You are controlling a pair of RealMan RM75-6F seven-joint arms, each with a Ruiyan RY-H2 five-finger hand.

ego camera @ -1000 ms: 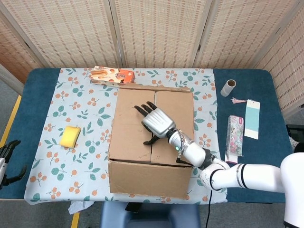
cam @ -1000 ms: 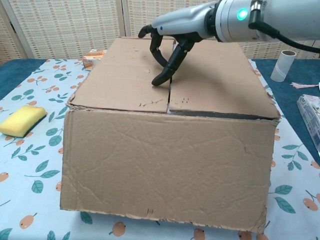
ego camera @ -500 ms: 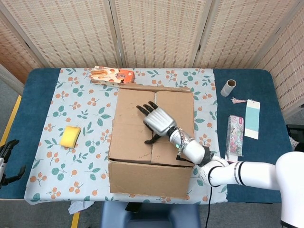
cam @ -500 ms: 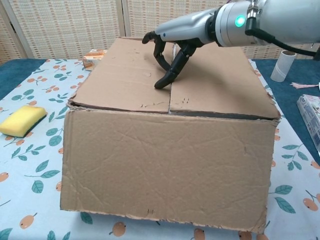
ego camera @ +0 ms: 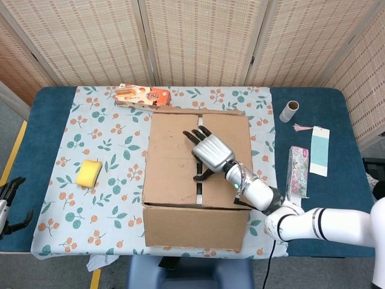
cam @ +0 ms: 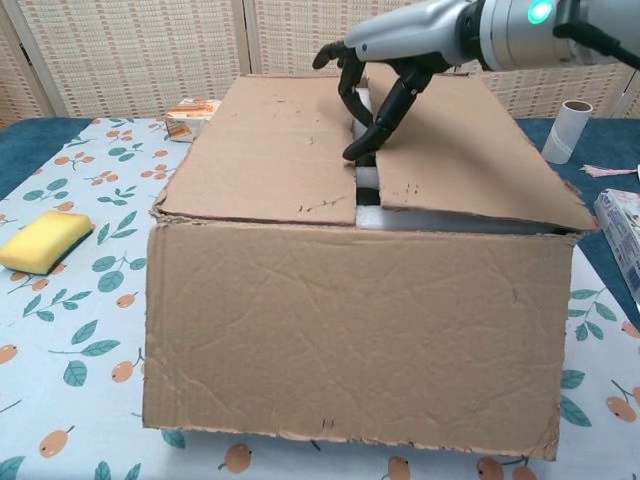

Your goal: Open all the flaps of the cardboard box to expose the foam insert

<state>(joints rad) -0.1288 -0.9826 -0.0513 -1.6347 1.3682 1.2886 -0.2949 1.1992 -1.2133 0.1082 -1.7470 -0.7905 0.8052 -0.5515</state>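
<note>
At the lower left edge of the head view the left hand (ego camera: pixel 11 201) is over the table's left end, fingers apart and holding nothing, out of the way of the work. The box (ego camera: pixel 195 180) fills the centre of both views, its top flaps parted along the middle seam so a strip of white foam (cam: pixel 370 195) shows through. Just right of that seam the right hand (cam: pixel 385 80) curls its fingertips (cam: pixel 362 150) into the gap, grasping nothing, apparently to hook the right flap's (cam: pixel 470 150) edge and lift it.
</note>
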